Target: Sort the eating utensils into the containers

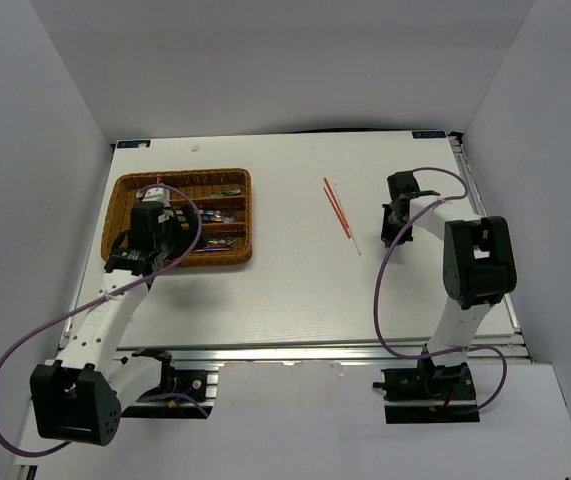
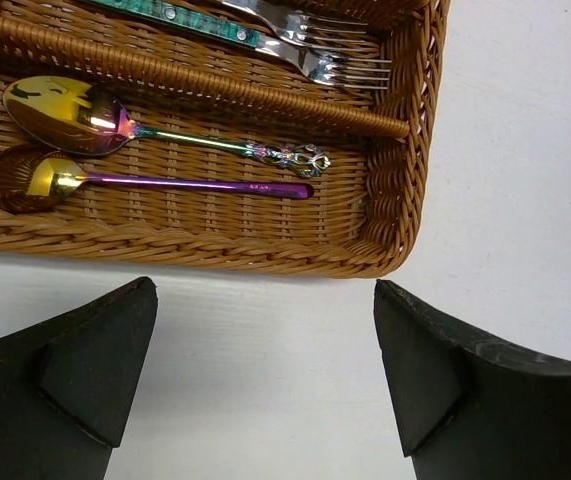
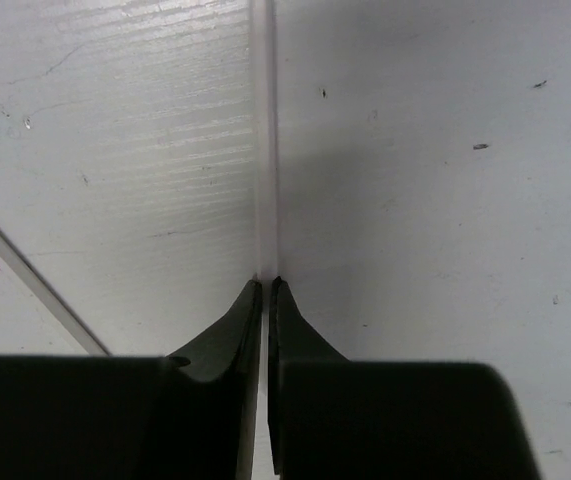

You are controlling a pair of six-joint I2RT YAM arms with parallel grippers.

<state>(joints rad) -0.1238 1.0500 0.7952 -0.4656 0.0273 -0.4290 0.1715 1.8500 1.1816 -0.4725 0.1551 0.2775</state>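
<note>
Saw left tool (image 2: 265, 290) open, empty, by tray (image 2: 405, 200) | right tool (image 3: 266, 285) closed on a white chopstick | needed opening astride chopsticks (image 1: 336, 207), pinching mid-length, low

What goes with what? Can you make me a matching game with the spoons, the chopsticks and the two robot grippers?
Things:
1. spoons
2. chopsticks
3. left gripper
4. right gripper

Place or state:
a. shut
b. lying on the table
c. inside the wicker tray
d. open

Pairs: 1-c, 2-b, 3-d, 4-a
</note>
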